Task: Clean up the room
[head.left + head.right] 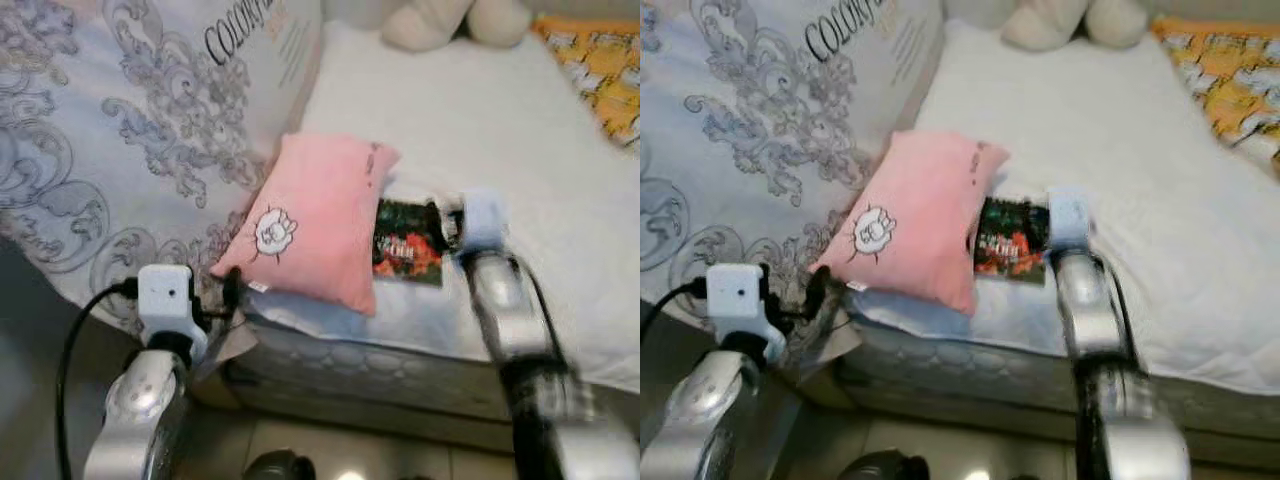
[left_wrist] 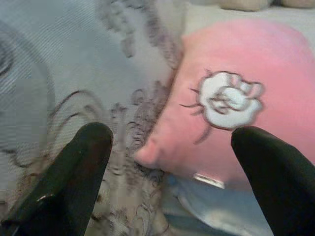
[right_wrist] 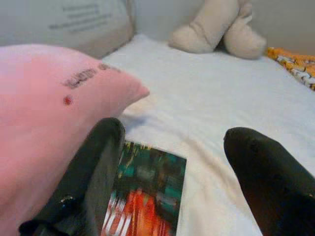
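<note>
A pink cushion (image 1: 318, 222) with a white flower patch lies near the front edge of the bed. Beside it on the white sheet (image 1: 470, 130) lies a dark book (image 1: 408, 243) with a red and green cover, one edge tucked under the cushion. My left gripper (image 2: 172, 162) is open just short of the cushion's near corner (image 2: 147, 155). Over the book's right side, my right gripper (image 3: 170, 169) is open, the book (image 3: 147, 191) lying between its fingers.
A grey patterned duvet (image 1: 110, 130) covers the bed's left side and hangs over the edge. A beige plush toy (image 1: 440, 20) sits at the far end. An orange patterned cloth (image 1: 600, 70) lies far right. The mattress side (image 1: 370, 365) faces me.
</note>
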Motion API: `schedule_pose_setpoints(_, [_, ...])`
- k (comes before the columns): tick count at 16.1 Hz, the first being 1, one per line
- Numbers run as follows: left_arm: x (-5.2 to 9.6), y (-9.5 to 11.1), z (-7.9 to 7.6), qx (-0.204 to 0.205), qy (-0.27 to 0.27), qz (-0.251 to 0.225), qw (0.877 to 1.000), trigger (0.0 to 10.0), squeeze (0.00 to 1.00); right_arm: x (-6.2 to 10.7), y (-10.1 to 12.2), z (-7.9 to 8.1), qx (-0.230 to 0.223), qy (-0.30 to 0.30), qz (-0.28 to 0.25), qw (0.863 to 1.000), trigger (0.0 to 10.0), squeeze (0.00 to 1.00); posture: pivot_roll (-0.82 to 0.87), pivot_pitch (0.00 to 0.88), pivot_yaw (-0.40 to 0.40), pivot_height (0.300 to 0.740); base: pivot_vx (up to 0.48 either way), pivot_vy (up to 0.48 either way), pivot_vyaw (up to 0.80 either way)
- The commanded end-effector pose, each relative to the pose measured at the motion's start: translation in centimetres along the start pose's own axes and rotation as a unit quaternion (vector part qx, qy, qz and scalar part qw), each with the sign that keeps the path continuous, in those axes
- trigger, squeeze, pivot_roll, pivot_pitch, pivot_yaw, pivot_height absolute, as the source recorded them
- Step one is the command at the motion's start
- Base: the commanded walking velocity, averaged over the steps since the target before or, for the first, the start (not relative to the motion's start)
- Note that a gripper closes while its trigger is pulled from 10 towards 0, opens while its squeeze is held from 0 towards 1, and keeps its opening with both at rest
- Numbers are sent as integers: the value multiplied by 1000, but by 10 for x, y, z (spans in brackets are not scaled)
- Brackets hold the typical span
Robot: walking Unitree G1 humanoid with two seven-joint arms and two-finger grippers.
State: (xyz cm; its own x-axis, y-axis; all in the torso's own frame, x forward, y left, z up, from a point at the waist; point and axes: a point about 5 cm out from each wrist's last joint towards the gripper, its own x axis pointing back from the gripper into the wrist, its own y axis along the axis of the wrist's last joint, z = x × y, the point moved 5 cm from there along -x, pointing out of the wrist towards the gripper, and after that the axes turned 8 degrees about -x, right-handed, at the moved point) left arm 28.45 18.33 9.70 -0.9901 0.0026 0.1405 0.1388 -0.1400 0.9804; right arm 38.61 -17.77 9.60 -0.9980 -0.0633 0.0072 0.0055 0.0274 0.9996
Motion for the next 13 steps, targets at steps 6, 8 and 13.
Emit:
schedule_pose_setpoints(6, [9,4,-1,-27,20,-54,998,10000,0,89,-7,18,-64,60,-47,995,10000,0,-98,0,75,740,0,0,0])
schedule_pose_setpoints(8, [8,-9,8,-3,52,-36,998,10000,0,91,-19,-1,-62,22,-18,998,10000,0,-108,0,81,740,0,0,0])
schedule_pose_setpoints(13, [7,-12,10,-13,52,-47,997,10000,0,82,-21,-2,-69,30,2,997,10000,0,-120,0,77,740,0,-185,0])
